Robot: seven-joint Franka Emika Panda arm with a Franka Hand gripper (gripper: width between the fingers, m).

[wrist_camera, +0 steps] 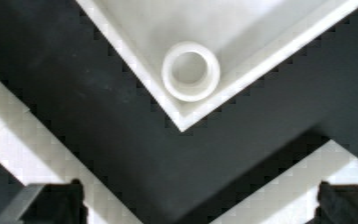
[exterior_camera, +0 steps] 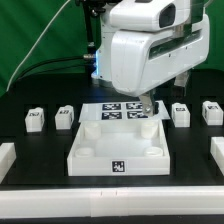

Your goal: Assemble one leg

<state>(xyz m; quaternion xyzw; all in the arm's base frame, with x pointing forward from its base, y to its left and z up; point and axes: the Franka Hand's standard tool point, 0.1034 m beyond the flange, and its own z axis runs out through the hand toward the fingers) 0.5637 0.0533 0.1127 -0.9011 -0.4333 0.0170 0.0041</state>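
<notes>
Four small white legs with tags stand in a row at the back of the black table: two at the exterior view's left (exterior_camera: 33, 120) (exterior_camera: 65, 116) and two at its right (exterior_camera: 181, 114) (exterior_camera: 211, 110). The large white square tray-like part (exterior_camera: 100, 150) lies in the middle. My gripper (exterior_camera: 151, 106) hangs just off that part's near right corner, apart from every leg. In the wrist view the gripper (wrist_camera: 197, 205) is open and empty, its dark fingertips (wrist_camera: 48, 202) wide apart, with the corner's round hole (wrist_camera: 190, 72) ahead. No leg shows in the wrist view.
The marker board (exterior_camera: 118, 110) lies flat just behind the tray-like part, partly hidden by my arm. White rail blocks sit at the table's left edge (exterior_camera: 6, 155) and right edge (exterior_camera: 216, 152). A green curtain hangs behind.
</notes>
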